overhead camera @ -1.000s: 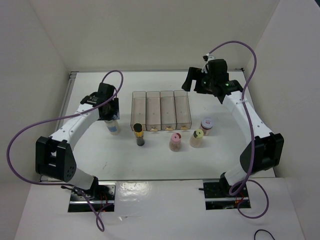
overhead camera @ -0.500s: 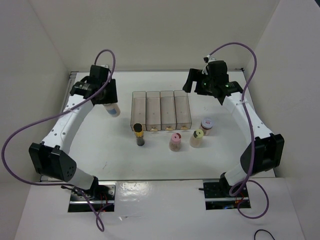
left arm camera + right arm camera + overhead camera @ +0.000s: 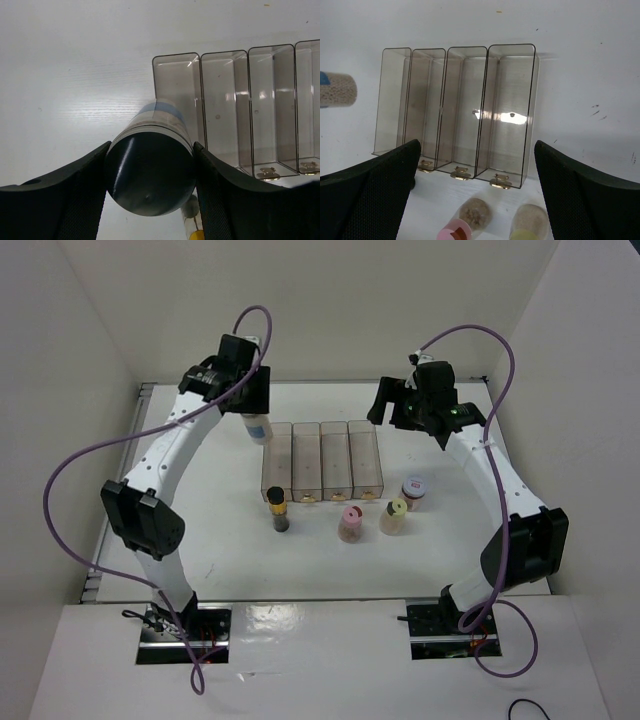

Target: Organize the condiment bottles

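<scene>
A: Overhead, the left gripper (image 3: pixel 251 408) holds the blue-label shaker (image 3: pixel 258 428) above the rack's (image 3: pixel 320 455) ten o'clock corner

B: Its wrist camera adds both pads (image 3: pixel 65 200) clamping it. The right gripper (image 3: pixel 476 150) gapes wide, holding nothing; four loose shakers (image 3: pixel 350 523) stand at the rack's six o'clock

The clear rack (image 3: pixel 320 450) has four slots open on top. Four condiment bottles (image 3: pixel 350 523) stand close along its near side.
</scene>
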Robot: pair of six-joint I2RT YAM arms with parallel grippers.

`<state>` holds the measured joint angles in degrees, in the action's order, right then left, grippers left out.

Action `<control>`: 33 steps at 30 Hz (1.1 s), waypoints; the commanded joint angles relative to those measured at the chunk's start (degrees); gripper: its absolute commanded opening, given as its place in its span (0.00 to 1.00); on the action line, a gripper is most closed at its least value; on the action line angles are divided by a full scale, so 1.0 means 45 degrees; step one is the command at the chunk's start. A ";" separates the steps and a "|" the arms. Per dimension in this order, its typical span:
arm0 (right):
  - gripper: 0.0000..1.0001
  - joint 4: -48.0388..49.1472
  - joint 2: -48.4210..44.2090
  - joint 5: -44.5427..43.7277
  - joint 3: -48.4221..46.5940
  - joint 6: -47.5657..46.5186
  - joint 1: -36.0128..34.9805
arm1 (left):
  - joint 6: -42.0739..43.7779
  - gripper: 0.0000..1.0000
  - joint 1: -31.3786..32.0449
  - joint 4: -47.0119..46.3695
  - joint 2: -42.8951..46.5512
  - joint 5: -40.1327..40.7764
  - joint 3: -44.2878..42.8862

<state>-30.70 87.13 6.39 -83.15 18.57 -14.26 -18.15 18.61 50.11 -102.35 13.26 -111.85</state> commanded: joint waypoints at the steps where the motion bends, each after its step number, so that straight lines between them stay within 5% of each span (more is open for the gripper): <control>1: 0.98 0.0318 -0.0359 -0.0171 0.0022 -0.0025 0.0121 | 0.0323 0.37 0.0298 -0.0432 -0.0457 -0.0016 -0.1256; 33: 0.98 0.0552 0.0461 0.0318 0.0530 -0.0142 0.0824 | 0.0557 0.37 0.0649 -0.0061 -0.4190 -0.0309 -0.4050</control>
<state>-30.24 88.88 6.98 -80.93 18.35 -11.40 -16.56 21.17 51.88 -121.03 12.12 -126.78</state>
